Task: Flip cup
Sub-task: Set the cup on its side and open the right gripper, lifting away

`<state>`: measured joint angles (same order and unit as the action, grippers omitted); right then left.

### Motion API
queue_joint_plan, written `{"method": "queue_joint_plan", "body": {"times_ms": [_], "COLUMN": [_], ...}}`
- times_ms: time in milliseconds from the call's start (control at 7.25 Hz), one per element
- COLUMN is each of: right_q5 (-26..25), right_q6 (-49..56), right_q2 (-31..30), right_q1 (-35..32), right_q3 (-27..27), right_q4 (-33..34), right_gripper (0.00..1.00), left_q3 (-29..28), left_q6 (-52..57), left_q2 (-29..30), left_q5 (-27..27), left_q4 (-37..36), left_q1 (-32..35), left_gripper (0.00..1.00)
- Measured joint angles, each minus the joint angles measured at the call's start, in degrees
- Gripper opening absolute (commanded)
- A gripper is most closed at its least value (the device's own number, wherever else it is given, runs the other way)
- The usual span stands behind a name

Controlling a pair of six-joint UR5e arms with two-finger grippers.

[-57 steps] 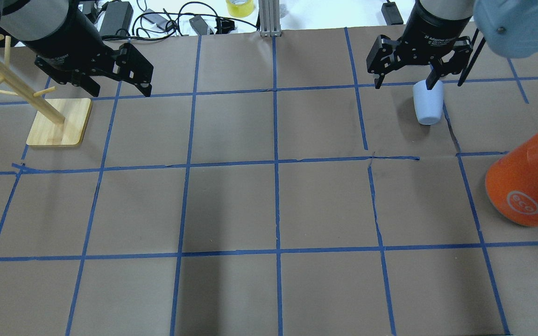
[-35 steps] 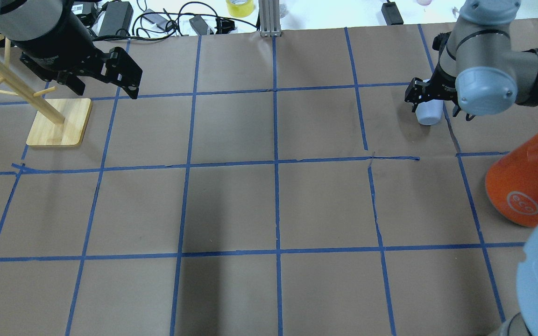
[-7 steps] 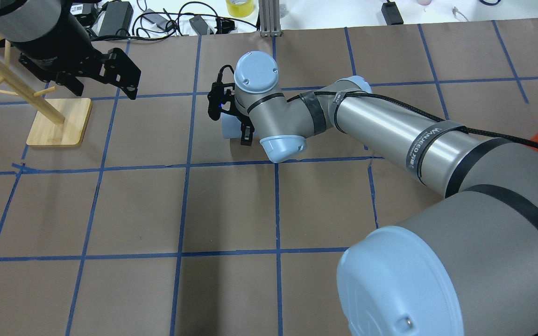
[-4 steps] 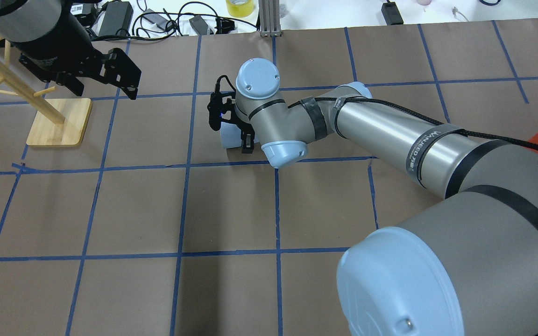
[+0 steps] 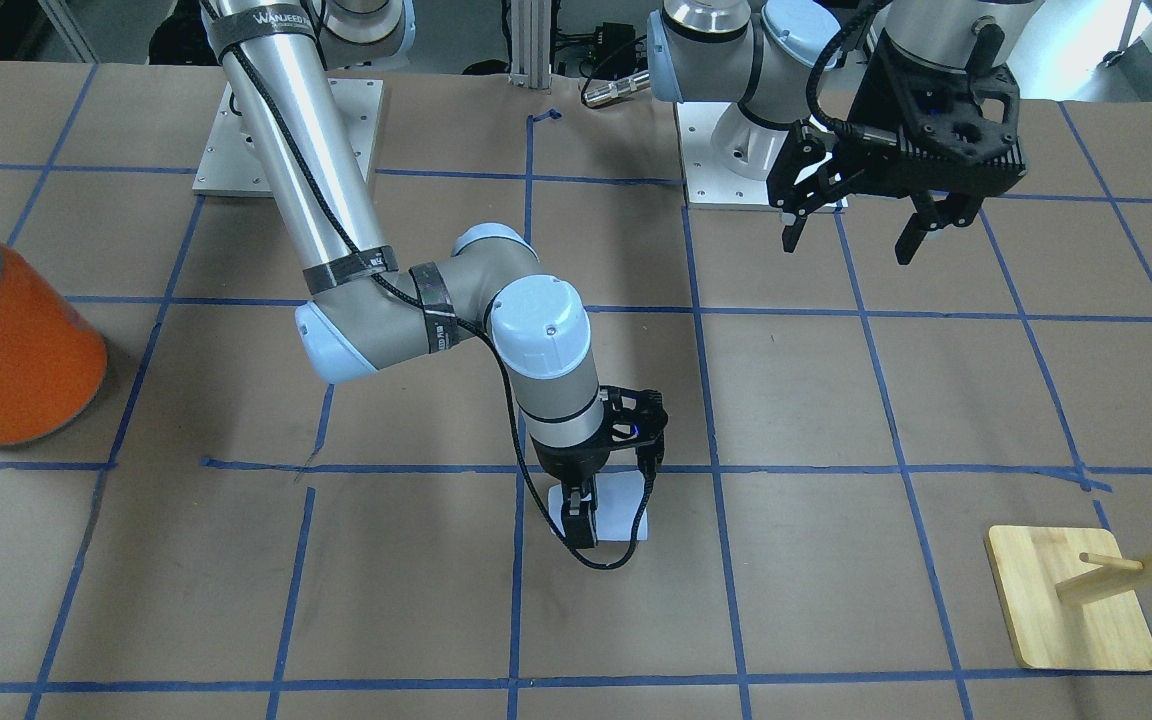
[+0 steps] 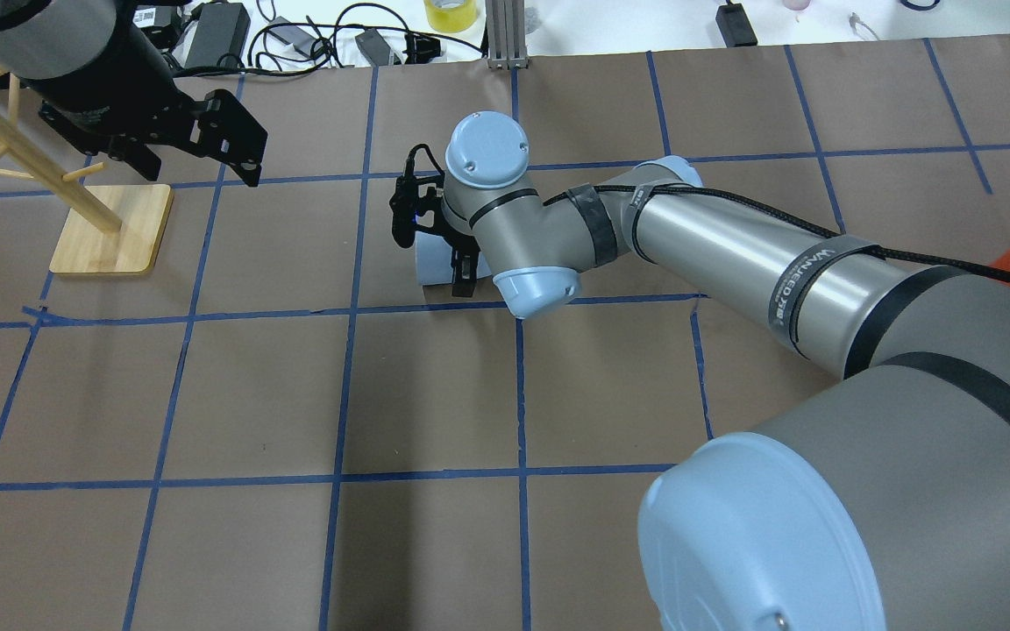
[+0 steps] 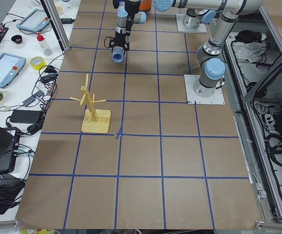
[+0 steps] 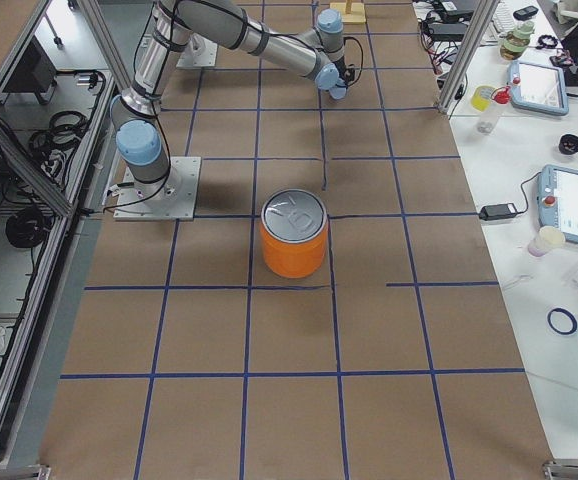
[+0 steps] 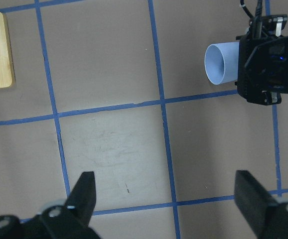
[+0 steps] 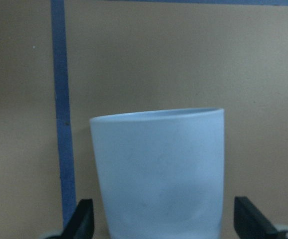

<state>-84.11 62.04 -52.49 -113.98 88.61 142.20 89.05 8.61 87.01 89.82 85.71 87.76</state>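
The pale blue-white cup (image 5: pixel 626 512) lies on its side near the table's middle, between the open fingers of my right gripper (image 5: pixel 612 497). Its mouth faces the robot's left, as the left wrist view (image 9: pixel 221 63) shows. In the right wrist view the cup (image 10: pixel 159 169) fills the space between the fingertips (image 10: pixel 84 219), rim pointing away. In the overhead view the cup (image 6: pixel 431 267) rests on the brown paper. My left gripper (image 6: pixel 203 175) is open and empty, hovering at the far left.
A wooden peg stand (image 6: pixel 110 230) is at the far left, below my left gripper. A large orange can (image 5: pixel 6 350) stands at the right end. My right arm (image 6: pixel 733 254) stretches across the table's middle. Cables and a tape roll (image 6: pixel 451 13) lie beyond the far edge.
My right gripper closed on the cup at the far right, carried it to the table's middle and turned it a quarter turn. In the last second it shifted slightly nearer. The left arm barely moved.
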Motion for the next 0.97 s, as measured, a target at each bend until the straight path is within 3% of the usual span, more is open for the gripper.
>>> {"method": "queue_joint_plan", "body": {"times_ms": [414, 690, 966], "right_q5": [-1.22, -2.18, -2.71], "right_q6": [-10.05, -22.31, -38.31], "right_q2": [-3.85, -9.11, -15.29], "right_q1": [1.53, 6.09, 12.05], "right_q3": [0.25, 0.45, 0.53], "right_q4": [-1.32, -8.9, -20.1], "right_gripper": [1.0, 1.0, 1.0], "left_q3": [-0.05, 0.2, 3.07], "left_q6": [0.0, 0.0, 1.86], "left_q2": [-0.49, -0.19, 1.17], "left_q5": [0.39, -1.05, -7.66], "left_q4": [0.54, 0.81, 0.83], "left_q1": [-0.15, -0.53, -3.64], "left_gripper": [1.0, 1.0, 1.0]}}
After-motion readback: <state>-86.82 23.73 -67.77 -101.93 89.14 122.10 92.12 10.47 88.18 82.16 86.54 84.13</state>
